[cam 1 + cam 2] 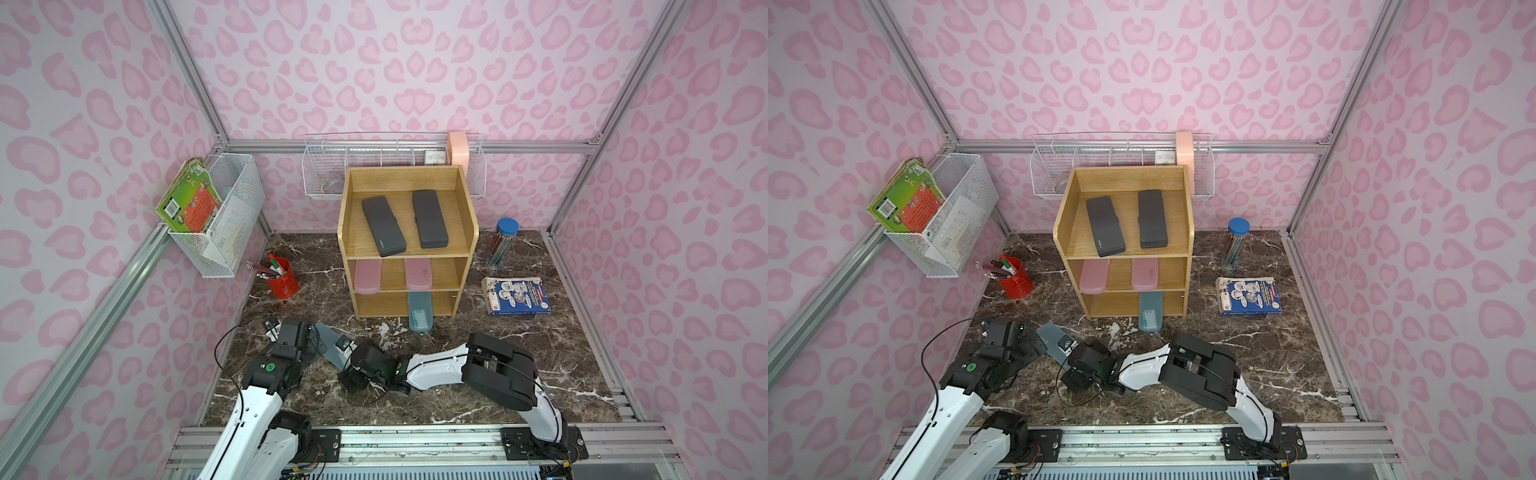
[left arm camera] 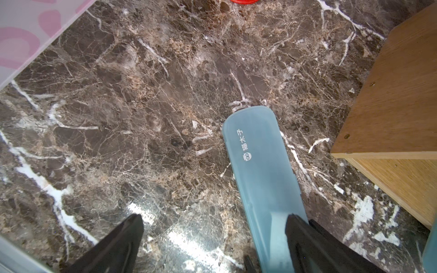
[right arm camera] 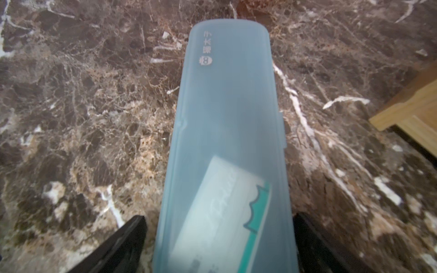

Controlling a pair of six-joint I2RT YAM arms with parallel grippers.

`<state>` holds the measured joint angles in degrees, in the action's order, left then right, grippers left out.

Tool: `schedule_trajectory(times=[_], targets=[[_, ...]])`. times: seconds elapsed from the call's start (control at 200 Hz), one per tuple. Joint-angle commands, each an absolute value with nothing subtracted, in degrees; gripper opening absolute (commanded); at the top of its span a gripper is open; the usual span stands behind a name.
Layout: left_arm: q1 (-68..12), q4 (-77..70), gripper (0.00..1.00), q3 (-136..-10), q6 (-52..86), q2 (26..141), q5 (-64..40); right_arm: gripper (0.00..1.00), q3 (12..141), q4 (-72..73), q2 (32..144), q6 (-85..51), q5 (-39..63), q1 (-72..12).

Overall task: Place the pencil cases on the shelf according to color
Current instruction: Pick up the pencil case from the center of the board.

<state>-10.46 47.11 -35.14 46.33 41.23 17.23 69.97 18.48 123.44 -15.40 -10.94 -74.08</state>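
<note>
On the table (image 1: 540, 353), teal case (image 1: 330, 347) slants back-left.

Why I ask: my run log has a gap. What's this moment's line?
right gripper: open, straddling teal case on table; left gripper: open, beside it; shelf: black cases top, pink cases middle, second teal case bottom

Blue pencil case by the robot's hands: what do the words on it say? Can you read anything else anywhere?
"猫太子", next to a small face logo: on the teal pencil case.
Writing on the white label inside that case: blurred, unreadable.
Small print on the left black pencil case: too small to read.
Covers of the blue book and the green book: too small to read.
</note>
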Motion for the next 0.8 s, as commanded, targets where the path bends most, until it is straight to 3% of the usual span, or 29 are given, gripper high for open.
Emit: schedule_trajectory(times=[0.0,0.07,0.365,0.795], targets=[[-10.45,46.76,0.99,-35.06,46.27,41.13,17.49,0.96,68.94,15.64,124.86,-17.66,-9.58,-73.97],[-10.46,47.26,0.99,-35.4,46.14,41.13,17.53,0.93,68.83,16.33,125.28,-17.71,-9.49,-73.81],[-10.46,48.45,0.99,-36.46,45.84,39.73,17.99,0.64,65.04,19.51,122.7,-16.96,-11.57,-73.87],[-10.38,50.04,0.99,-39.59,44.48,39.11,19.73,0.46,52.13,20.63,109.57,-21.21,-20.86,-78.55]])
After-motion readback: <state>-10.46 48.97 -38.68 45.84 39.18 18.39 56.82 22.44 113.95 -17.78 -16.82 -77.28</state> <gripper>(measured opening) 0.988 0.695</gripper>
